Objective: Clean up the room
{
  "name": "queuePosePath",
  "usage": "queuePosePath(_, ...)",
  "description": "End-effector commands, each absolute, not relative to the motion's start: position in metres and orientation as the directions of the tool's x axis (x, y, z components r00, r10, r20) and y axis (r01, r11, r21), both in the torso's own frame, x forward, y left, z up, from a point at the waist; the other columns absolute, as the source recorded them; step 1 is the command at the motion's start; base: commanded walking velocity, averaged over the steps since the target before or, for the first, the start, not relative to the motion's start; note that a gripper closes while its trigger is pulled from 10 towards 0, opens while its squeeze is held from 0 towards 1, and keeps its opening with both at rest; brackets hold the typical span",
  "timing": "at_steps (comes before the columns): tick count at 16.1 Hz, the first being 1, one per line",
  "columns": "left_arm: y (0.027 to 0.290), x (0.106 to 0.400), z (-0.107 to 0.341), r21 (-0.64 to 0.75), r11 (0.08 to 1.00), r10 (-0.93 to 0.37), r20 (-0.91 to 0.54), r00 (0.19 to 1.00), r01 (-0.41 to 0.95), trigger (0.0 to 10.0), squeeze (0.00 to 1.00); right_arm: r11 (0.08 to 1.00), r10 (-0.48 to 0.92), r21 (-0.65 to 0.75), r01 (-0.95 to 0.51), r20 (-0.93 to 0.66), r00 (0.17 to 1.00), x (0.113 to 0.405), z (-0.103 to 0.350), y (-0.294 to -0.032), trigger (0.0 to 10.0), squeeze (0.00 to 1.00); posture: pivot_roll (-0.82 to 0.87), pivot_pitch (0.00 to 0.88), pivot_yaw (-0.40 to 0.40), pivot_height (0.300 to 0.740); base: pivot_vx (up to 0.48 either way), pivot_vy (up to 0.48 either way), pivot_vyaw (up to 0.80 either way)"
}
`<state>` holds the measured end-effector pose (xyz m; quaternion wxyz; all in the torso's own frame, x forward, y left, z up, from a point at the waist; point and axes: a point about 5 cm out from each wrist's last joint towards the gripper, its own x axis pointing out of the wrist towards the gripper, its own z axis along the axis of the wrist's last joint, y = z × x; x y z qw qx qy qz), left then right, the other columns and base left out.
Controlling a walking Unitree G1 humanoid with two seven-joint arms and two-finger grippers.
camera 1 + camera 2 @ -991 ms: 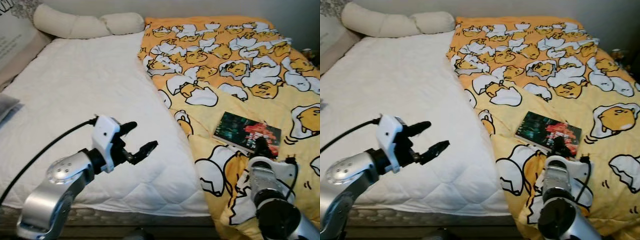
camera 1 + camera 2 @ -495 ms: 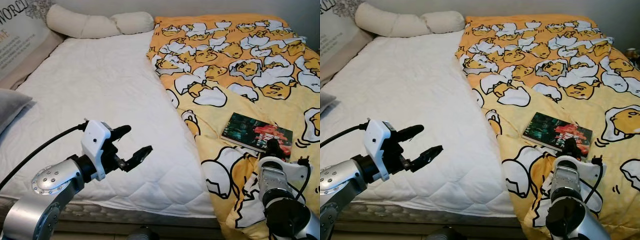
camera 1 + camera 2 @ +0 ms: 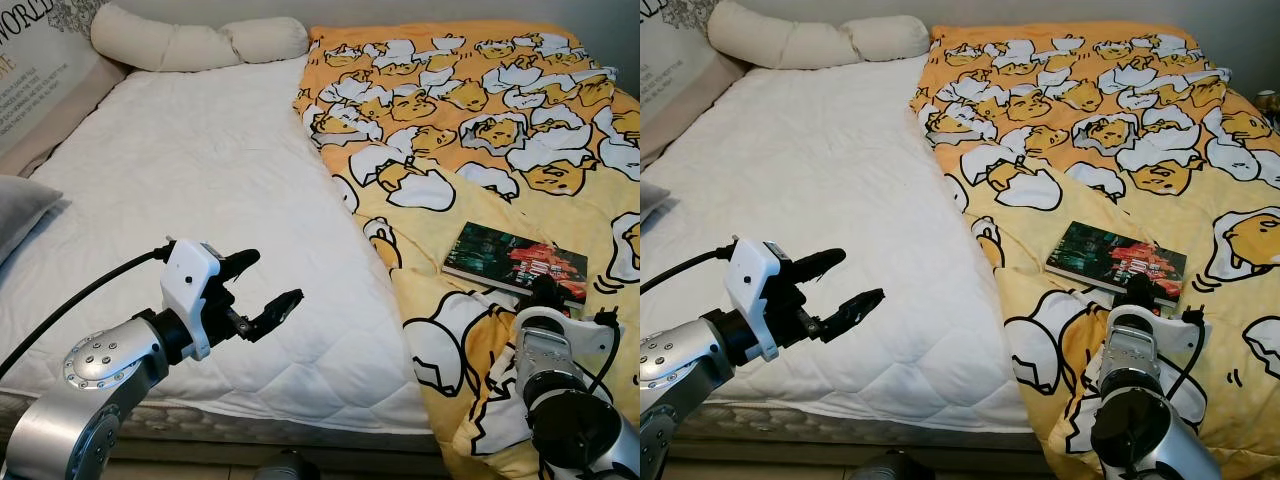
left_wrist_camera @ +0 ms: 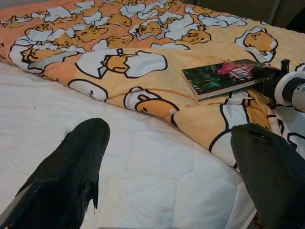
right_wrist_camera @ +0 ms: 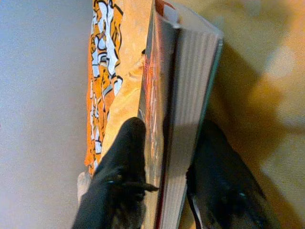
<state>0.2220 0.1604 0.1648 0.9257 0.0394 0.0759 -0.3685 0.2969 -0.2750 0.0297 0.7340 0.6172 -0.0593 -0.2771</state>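
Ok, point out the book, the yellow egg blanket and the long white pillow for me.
book [image 3: 510,262], left eye view, middle of its dark cover.
yellow egg blanket [image 3: 470,120], left eye view, patterned top surface.
long white pillow [image 3: 790,42], right eye view, middle of the roll.

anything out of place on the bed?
A book lies loose on the yellow egg-print quilt, which covers just one side of the white mattress. The right end effector has its fingers on either side of the book's edge.
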Motion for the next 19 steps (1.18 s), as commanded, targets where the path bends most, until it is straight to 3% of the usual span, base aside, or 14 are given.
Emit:
queuePosePath(1,0.16,0.223,0.167,0.028,0.725,-0.675,-0.171,0.718,0.688,10.0,0.0,0.076,-0.48,0.949,0.305,-0.233,0.846,0.302,0.035,-0.274,0.0,0.0,0.26,0.0,0.113,0.74,0.0,0.0,0.0)
queuePosePath(6,0.155,0.223,0.163,0.015,0.694,-0.704,-0.192,0.683,0.72,10.0,0.0,0.09,-0.481,0.95,0.299,-0.221,0.849,0.303,0.038,-0.277,0.0,0.0,0.24,0.0,0.104,0.74,0.0,0.0,0.0)
queuePosePath(8,0.154,0.227,0.162,0.02,0.691,-0.707,-0.183,0.683,0.722,10.0,0.0,0.155,-0.461,0.949,0.274,-0.176,0.87,0.31,0.047,-0.278,0.0,0.0,0.22,0.0,0.091,0.74,0.0,0.0,0.0)
queuePosePath(11,0.152,0.246,0.165,0.05,0.702,-0.698,-0.145,0.701,0.71,10.0,0.0,0.437,-0.311,0.884,0.166,-0.024,0.95,0.332,0.081,-0.279,0.0,0.0,0.18,0.0,0.074,0.74,0.0,0.0,0.0)
queuePosePath(14,0.151,0.268,0.172,0.029,0.707,-0.7,-0.108,0.705,0.707,10.0,0.0,0.727,-0.016,0.681,-0.08,0.134,0.991,0.351,0.119,-0.269,0.0,0.0,0.12,0.0,0.072,0.74,0.0,0.0,0.0)
queuePosePath(15,0.149,0.278,0.179,-0.029,0.701,-0.713,-0.061,0.698,0.713,10.0,0.72,0.768,0.106,0.606,-0.206,0.197,0.975,0.356,0.136,-0.264,0.0,0.0,0.1,0.0,0.072,0.74,0.0,0.0,0.0)
queuePosePath(16,0.148,0.282,0.181,-0.047,0.696,-0.718,-0.045,0.695,0.716,10.0,0.72,0.775,0.14,0.585,-0.24,0.212,0.967,0.357,0.141,-0.263,0.0,0.0,0.1,0.0,0.072,0.74,0.0,0.0,0.0)
queuePosePath(17,0.142,0.293,0.194,-0.063,0.654,-0.755,0.016,0.656,0.754,10.0,1.0,0.77,0.315,0.486,-0.413,0.274,0.909,0.36,0.161,-0.255,0.0,0.0,0.07,0.0,0.069,0.74,0.0,0.0,0.0)
queuePosePath(18,0.14,0.297,0.199,-0.067,0.638,-0.767,0.034,0.641,0.767,10.0,1.0,0.758,0.375,0.452,-0.47,0.288,0.881,0.36,0.168,-0.252,0.0,0.0,0.07,0.0,0.069,0.74,0.0,0.0,0.0)
queuePosePath(19,0.137,0.305,0.209,-0.093,0.599,-0.792,0.077,0.606,0.795,10.0,1.0,0.71,0.524,0.371,-0.598,0.288,0.801,0.358,0.179,-0.244,0.0,0.0,0.05,0.0,0.07,0.74,0.0,0.0,0.0)
